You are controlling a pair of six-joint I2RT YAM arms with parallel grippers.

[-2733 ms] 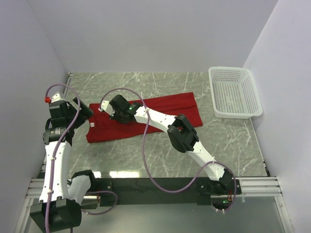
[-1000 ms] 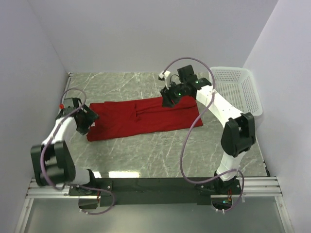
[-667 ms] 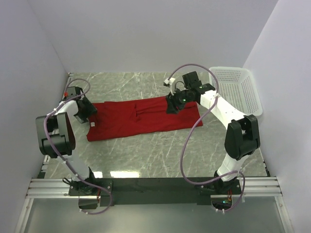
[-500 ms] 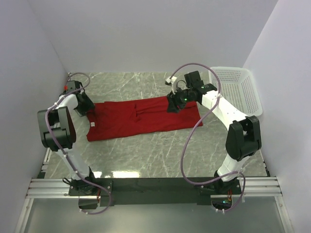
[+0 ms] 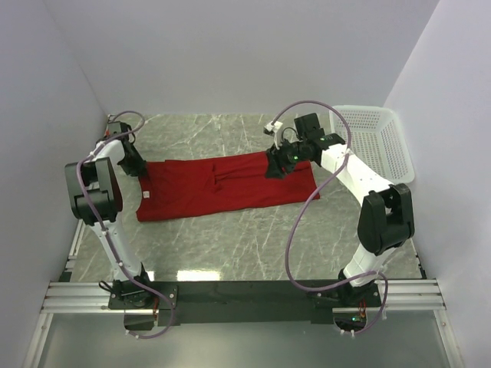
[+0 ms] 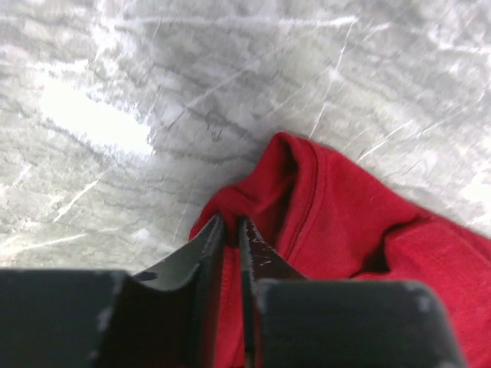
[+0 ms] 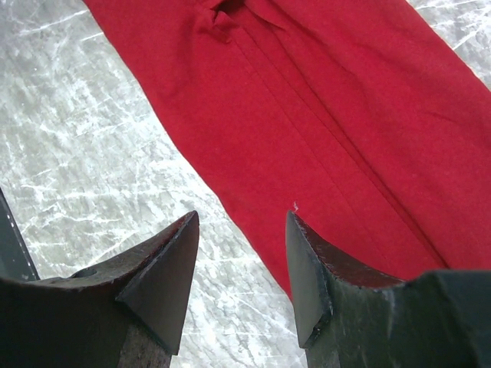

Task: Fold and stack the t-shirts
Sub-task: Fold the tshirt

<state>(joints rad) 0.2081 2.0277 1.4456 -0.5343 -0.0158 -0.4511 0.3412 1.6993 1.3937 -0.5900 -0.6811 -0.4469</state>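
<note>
Closing in, the left tool (image 6: pixel 232 230) has just clenched the t-shirt (image 5: pixel 222 184) at its 9 o'clock corner; the right tool (image 7: pixel 242 253) hovers released over the 3 o'clock end, so folding can likely start.

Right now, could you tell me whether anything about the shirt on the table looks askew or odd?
Only one corner of the t-shirt, far left: it is bunched into a raised ridge, pinched in the left pincer; the rest lies flat as a slanted band. The right pincer hangs open over its far edge.

Grey marble tabletop (image 5: pixel 253 245) — plain white walls (image 5: pixel 230 54).
</note>
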